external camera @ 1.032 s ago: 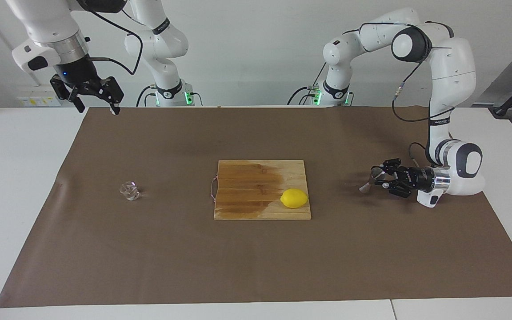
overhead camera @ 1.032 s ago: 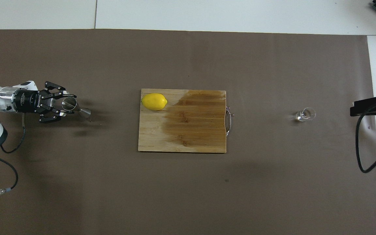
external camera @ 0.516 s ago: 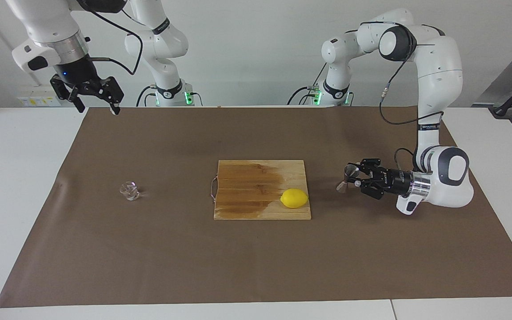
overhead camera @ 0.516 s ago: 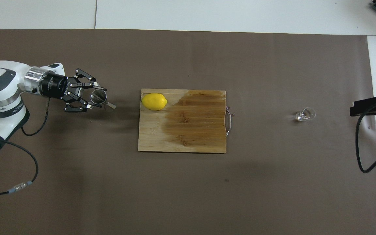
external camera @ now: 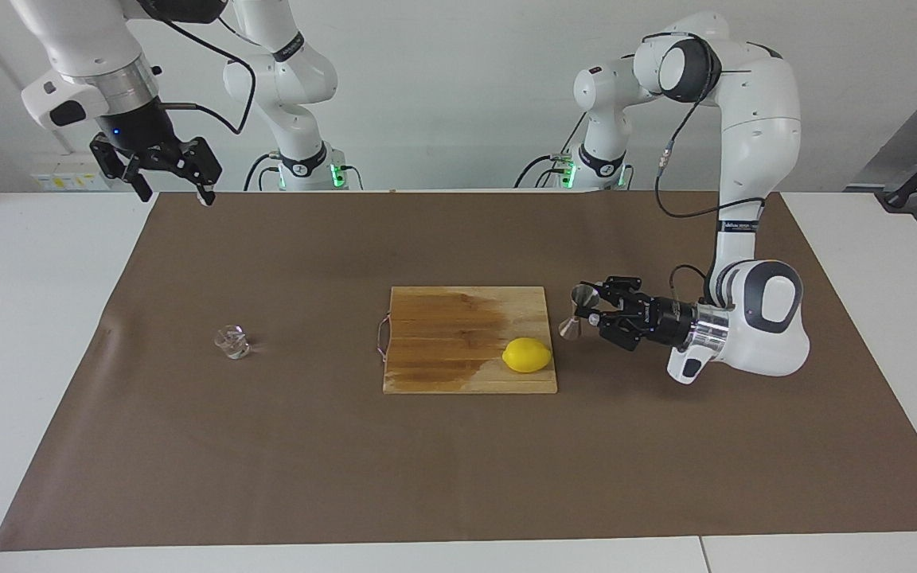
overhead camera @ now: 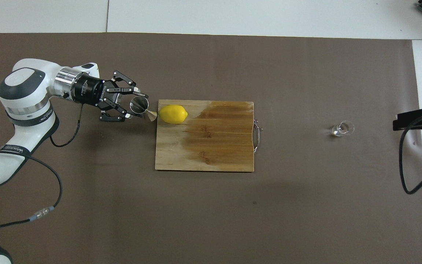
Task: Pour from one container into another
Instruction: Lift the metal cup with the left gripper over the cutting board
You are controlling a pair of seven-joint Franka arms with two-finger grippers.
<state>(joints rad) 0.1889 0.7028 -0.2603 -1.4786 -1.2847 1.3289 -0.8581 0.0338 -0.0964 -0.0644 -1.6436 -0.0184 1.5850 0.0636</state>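
On the brown paper sheet [external camera: 267,446] covering the table: wooden cutting board [external camera: 442,334], one, at the middle, with a darker wet-looking patch over part of its surface and a thin wire handle at the edge toward the right arm's end; lemon [external camera: 527,355], one, yellow, lying on the board at the corner toward the left arm's end and farther from the robots.

Steel jigger [external camera: 577,311], one, hourglass form, held off the sheet and tilted, in the air just beside the board's edge toward the left arm's end; in the overhead view its lower cone appears close to the lemon, though contact cannot be judged from above.

Left gripper [external camera: 588,312], reaching sideways well above the sheet, its fingers pinched on the jigger about the wide upper cone; exact contact points hard to make out.

Clear glass cup [external camera: 232,341], one, small and squat, standing upright on the sheet toward the right arm's end, well apart from the board and from both grippers; contents not discernible.

Right gripper [external camera: 174,183], raised high over the edge of the sheet at its own end of the table, fingers spread, holding nothing; that arm waits.
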